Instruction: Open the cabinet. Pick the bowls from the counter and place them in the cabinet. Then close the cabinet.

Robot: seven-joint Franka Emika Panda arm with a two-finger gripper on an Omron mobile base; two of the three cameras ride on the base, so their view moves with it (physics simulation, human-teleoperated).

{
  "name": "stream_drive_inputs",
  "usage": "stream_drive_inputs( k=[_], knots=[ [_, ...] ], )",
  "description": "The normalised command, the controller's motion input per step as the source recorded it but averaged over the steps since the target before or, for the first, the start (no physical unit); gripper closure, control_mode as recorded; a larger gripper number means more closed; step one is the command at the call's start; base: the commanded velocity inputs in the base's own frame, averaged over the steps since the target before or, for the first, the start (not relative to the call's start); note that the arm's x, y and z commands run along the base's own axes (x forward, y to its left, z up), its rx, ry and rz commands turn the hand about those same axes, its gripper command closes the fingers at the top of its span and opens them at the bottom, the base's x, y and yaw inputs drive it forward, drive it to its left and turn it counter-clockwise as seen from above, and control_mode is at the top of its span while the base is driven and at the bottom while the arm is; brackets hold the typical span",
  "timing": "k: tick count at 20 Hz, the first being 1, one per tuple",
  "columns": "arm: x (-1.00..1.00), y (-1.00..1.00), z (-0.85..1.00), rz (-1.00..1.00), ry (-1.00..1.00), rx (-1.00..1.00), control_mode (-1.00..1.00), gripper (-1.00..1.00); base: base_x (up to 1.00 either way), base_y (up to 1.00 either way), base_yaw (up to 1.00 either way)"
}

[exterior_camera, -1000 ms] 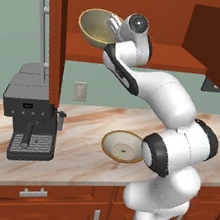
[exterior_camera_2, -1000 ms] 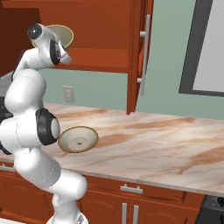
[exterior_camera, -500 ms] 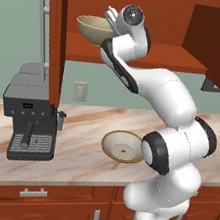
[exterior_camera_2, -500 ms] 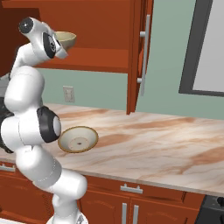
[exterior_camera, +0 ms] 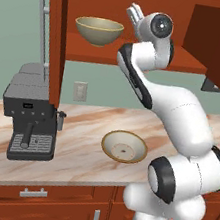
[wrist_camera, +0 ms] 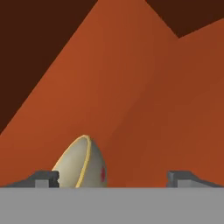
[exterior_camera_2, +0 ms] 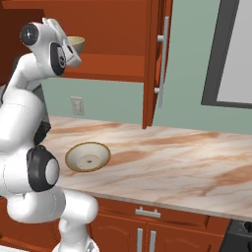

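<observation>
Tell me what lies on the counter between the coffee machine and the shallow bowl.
Nothing: in the left base view, bare counter lies between the coffee machine and the shallow bowl.

Deep bowl (exterior_camera: 98, 30) on cabinet shelf (exterior_camera: 136, 56); shallow bowl (exterior_camera: 124, 146), coffee machine (exterior_camera: 29, 118) on counter (exterior_camera: 74, 156).

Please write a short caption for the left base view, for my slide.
Deep bowl stands on the shelf of the open cabinet, the open tool beside it; the shallow bowl waits on the counter.
</observation>
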Motion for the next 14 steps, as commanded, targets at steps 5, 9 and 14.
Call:
stream_drive_inputs(
  k=[5, 9, 14],
  knots=[
    [-1.0, -0.5, 0.36, 0.0, 0.04, 0.0, -1.0, -1.0, 0.0, 0.0, 0.0],
    [-1.0, -0.46, 0.29, 0.0, 0.11, 0.0, -1.0, -1.0, 0.0, 0.0, 0.0],
    [-1.0, -0.4, 0.11, 0.0, 0.22, 0.0, -1.0, -1.0, 0.0, 0.0, 0.0]
  ],
)
